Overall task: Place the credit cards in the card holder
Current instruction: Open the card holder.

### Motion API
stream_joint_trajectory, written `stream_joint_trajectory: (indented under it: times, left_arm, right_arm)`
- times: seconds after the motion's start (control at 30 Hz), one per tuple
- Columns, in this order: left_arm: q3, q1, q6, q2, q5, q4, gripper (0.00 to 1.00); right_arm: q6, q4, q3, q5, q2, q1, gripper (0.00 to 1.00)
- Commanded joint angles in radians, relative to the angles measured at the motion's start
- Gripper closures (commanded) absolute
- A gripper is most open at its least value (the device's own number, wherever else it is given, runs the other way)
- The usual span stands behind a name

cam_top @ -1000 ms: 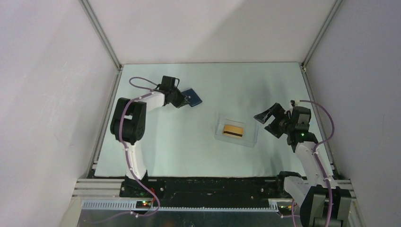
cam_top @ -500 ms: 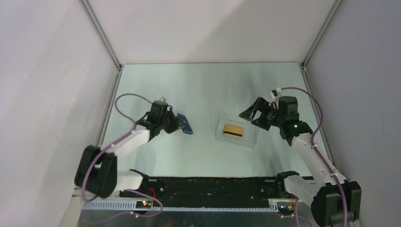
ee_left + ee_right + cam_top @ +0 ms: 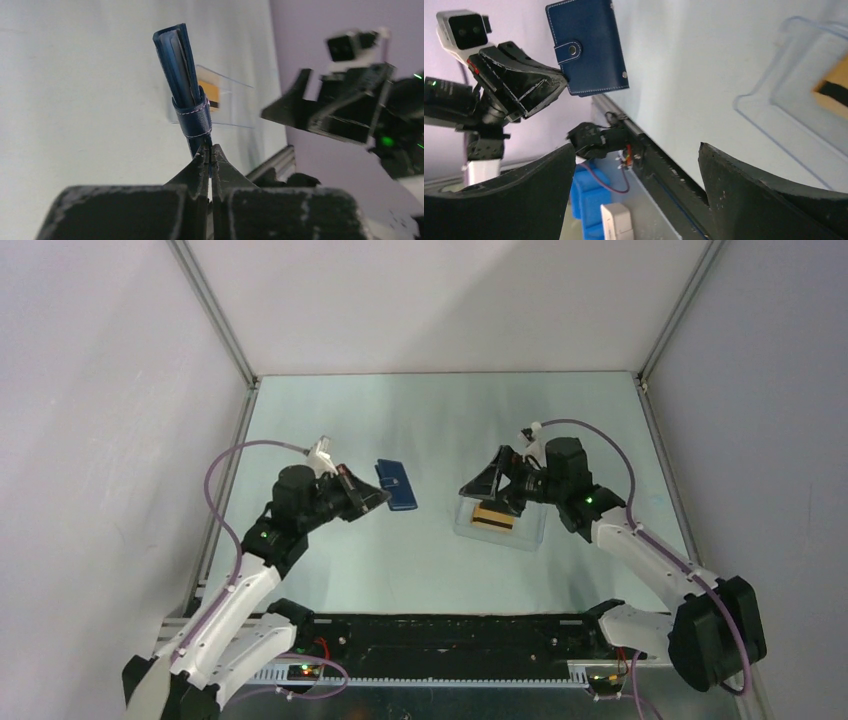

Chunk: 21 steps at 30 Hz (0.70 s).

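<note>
Left jaws gripping card holder [image 3: 397,486], right jaws spread, credit cards [image 3: 210,93] partly occluded

Pale table [image 3: 440,420], clear tray [image 3: 531,527] on it

Light: bright, even, overhead
Shadows: faint grey smudge on the table [image 3: 440,410]
Blur: left wrist view's background hazy; right wrist view soft at tray [image 3: 774,107]

No text, brand, number or sign can be read in any view. The small dark navy folding card holder [image 3: 586,47], upper left of the right wrist view, shows only stitching and a snap. The gold-tan credit card [image 3: 494,516] is too small to read.
</note>
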Motion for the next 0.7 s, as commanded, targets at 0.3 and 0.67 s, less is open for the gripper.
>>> stream_joint_trajectory:
  times: [0.3,0.67]
  left_arm:
    - [0.201,-0.100,-0.083,0.004,0.325,0.254,1.00]
    - [0.191,-0.131,-0.146,0.001,0.350,0.320,1.00]
  right_arm:
    - [0.373,0.651,0.052,-0.280,0.094,0.096,0.04]
    - [0.515,0.987,0.076,-0.308,0.157,0.178,0.34]
